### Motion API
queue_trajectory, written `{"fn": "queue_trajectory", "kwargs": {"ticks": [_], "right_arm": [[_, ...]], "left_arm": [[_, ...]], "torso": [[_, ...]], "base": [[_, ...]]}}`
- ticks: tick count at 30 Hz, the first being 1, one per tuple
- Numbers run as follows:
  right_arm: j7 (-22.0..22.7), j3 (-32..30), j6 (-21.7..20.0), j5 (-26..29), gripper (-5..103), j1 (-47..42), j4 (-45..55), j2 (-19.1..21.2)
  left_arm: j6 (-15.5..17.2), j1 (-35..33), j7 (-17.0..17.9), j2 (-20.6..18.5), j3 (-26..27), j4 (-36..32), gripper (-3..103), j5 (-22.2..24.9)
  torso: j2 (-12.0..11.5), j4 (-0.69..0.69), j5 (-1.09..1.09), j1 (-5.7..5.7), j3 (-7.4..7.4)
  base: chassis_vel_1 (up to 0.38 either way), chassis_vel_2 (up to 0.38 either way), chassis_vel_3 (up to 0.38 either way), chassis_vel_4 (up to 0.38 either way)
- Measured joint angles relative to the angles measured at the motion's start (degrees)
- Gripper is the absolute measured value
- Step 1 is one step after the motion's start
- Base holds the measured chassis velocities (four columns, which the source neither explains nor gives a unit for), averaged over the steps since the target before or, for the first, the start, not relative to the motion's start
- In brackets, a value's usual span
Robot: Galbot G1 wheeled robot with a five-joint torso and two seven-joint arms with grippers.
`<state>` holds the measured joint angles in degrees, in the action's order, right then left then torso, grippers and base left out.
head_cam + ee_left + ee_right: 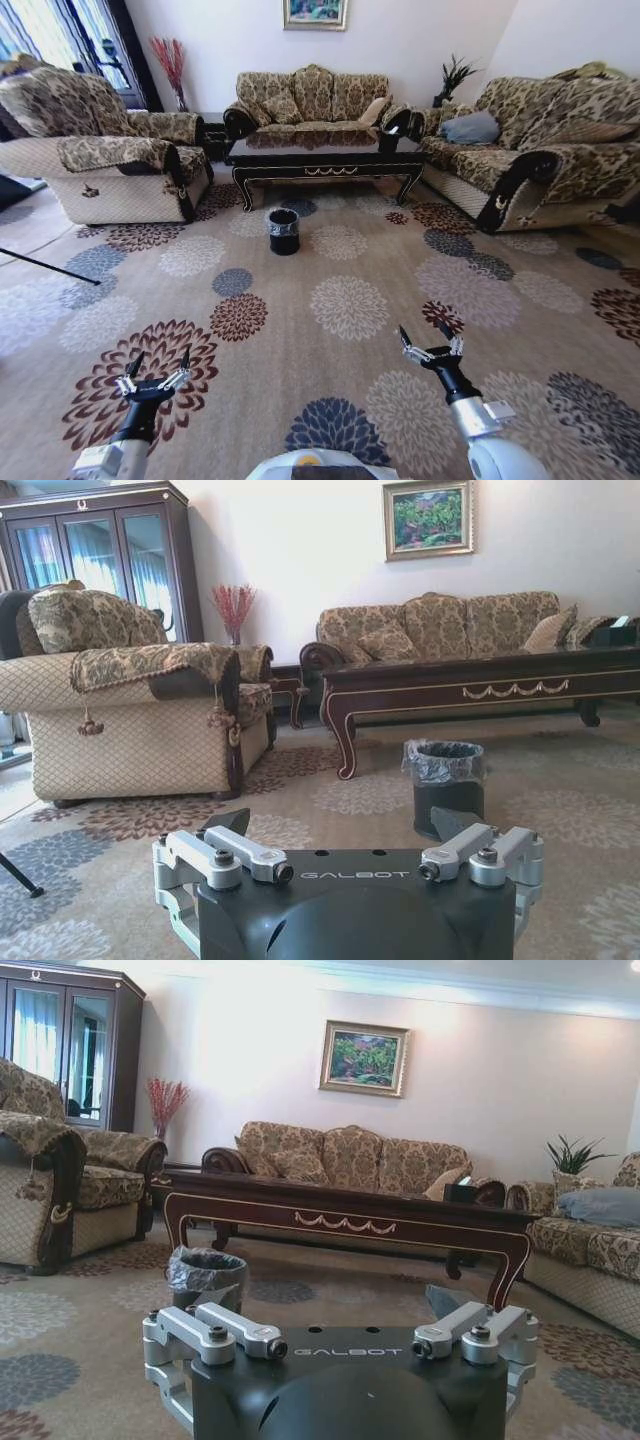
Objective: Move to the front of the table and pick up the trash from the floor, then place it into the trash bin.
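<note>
Bin (284, 230): far ahead of both pincers, before the table (322, 152).
Left pincer (154, 379): released.
Right pincer (431, 347): released.
Trash: unseen (likely light, crushable; pinch gently).

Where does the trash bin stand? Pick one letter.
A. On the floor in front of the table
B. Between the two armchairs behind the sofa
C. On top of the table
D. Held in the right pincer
A. The trash bin sits on the patterned floor just in front of the table, while the left pincer and right pincer hang open and empty, well short of it.
</note>
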<state>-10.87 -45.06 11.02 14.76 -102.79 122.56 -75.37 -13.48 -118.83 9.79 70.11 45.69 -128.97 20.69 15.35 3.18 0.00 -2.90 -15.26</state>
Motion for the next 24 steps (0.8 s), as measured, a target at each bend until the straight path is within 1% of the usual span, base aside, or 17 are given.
{"fn": "queue_trajectory", "kwargs": {"ticks": [24], "right_arm": [[0.0,0.0,0.0,0.0,100,0.0,0.0,0.0]], "left_arm": [[0.0,0.0,0.0,0.0,0.0,0.0,100,0.0]], "torso": [[4.15,0.0,0.0,-1.42,-2.74]], "base": [[0.0,0.0,0.0,0.0]]}}
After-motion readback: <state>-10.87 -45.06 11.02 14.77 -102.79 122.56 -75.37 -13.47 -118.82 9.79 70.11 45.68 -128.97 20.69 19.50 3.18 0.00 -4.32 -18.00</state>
